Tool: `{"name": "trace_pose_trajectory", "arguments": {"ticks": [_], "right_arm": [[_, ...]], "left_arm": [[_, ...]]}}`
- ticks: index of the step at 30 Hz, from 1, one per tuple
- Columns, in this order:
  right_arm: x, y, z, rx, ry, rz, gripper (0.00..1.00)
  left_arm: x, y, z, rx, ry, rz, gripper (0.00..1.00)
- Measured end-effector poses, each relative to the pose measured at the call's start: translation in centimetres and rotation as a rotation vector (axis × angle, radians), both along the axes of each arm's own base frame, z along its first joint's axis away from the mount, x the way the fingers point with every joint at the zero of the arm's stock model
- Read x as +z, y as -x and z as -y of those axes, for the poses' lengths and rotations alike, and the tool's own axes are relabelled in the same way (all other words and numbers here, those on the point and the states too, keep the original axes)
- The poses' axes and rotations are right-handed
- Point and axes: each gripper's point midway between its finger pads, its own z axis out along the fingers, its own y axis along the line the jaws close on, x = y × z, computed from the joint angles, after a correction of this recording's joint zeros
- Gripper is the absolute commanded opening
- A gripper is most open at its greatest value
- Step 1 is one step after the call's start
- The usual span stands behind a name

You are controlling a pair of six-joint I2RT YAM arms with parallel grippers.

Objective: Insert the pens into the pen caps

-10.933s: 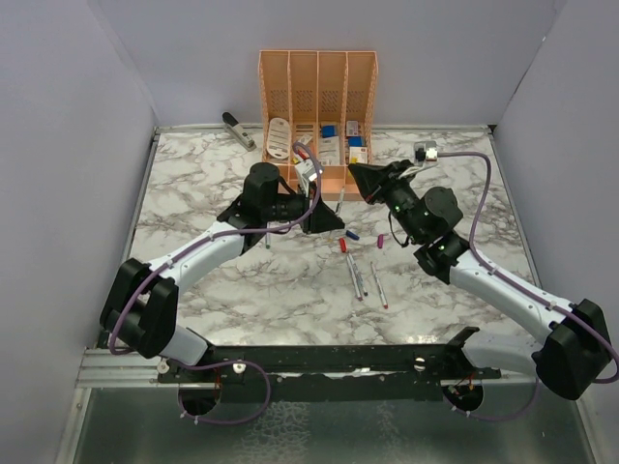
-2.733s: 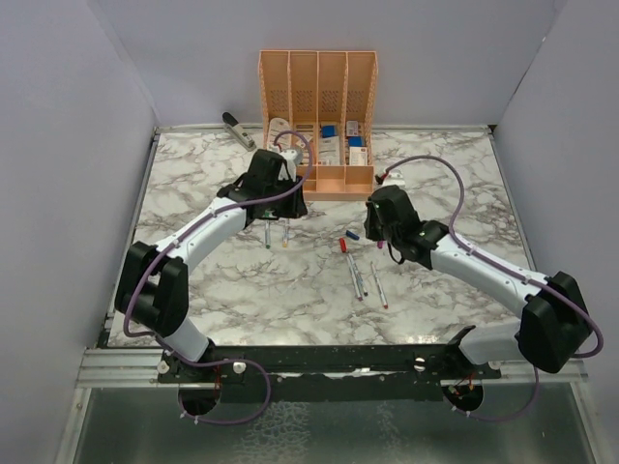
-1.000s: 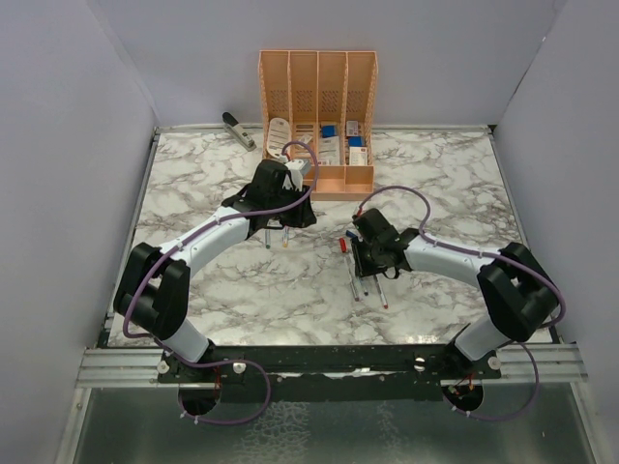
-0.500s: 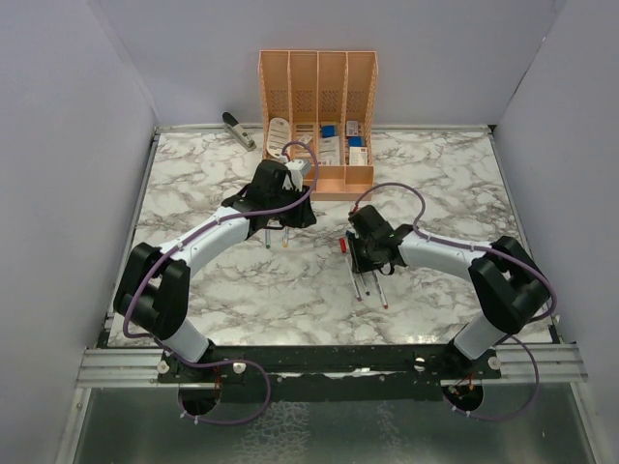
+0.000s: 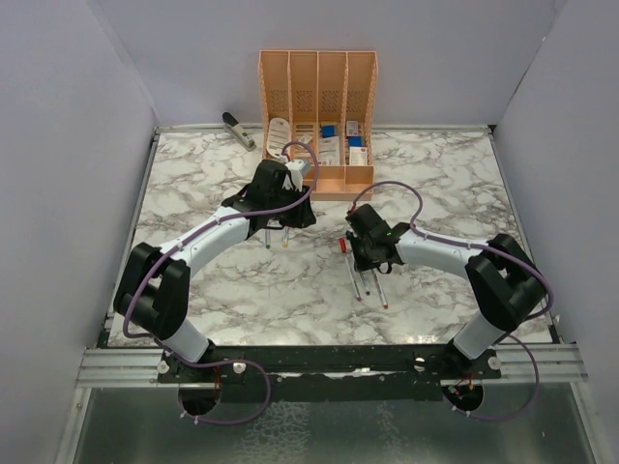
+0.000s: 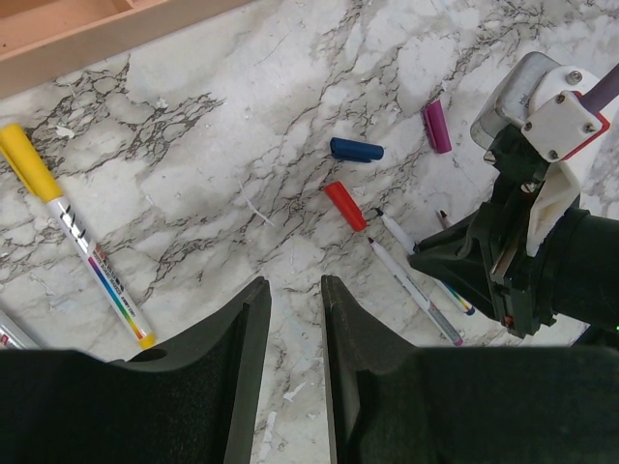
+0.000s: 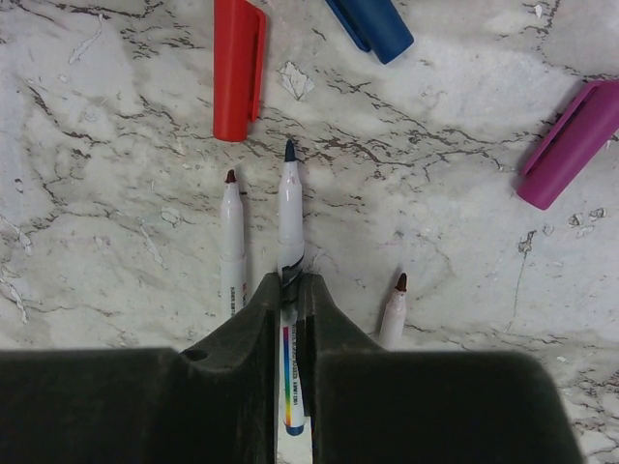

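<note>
Since a second ago the right gripper (image 7: 288, 290) has been closing, and it is now clamping the blue-tipped pen (image 7: 290, 217) lying flat on the bench (image 7: 464, 232), arm stretching low. Just ahead of it the red cap (image 7: 237, 68), blue cap (image 7: 372, 24) and purple cap (image 7: 571, 145) are lying unfilled. One yellow-capped pen (image 6: 92, 256) is lying left of the left gripper (image 6: 295, 290), which is hovering with fingers apart, holding nothing

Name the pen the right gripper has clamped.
The blue-tipped pen, middle of three, pinched in the right gripper; the red-tipped pen and brown-tipped pen lie free.
</note>
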Motion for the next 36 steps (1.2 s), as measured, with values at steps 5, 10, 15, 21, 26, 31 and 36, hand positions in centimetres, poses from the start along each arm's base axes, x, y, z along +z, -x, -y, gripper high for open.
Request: {"name": "trace_pose_trajectory", "arguments": {"ticks": [5,10,15,21,26,31,36], "right_arm": [[0.3,-0.4,0.1,-0.008,0.024,0.001,0.01],[3.1,-2.8,-1.3,-0.022,-0.001,0.068,0.01],[8.7,-6.5,-3.7,-0.047,-0.088,0.214,0.01],[14.3,-9.1,-3.9,-0.111,-0.159,0.388,0.01],[18.6,-9.1,-3.4,-0.154,-0.295,0.537,0.01],[22.9,-7.1,-3.0,-0.132,-0.524,0.699,0.01],[26.0,-6.4,-4.4,-0.069,-0.676,0.766,0.01]], "left_arm": [[0.0,0.0,0.0,-0.001,-0.001,0.001,0.31],[0.0,-0.1,-0.1,-0.003,-0.006,0.007,0.31],[0.0,-0.3,-0.1,0.0,-0.01,0.018,0.31],[1.2,0.6,0.4,-0.05,0.06,0.093,0.33],[3.8,3.4,1.9,-0.202,0.232,0.212,0.37],[7.7,4.9,3.8,-0.348,0.387,0.305,0.44],[9.8,5.7,4.6,-0.418,0.465,0.354,0.45]]}}
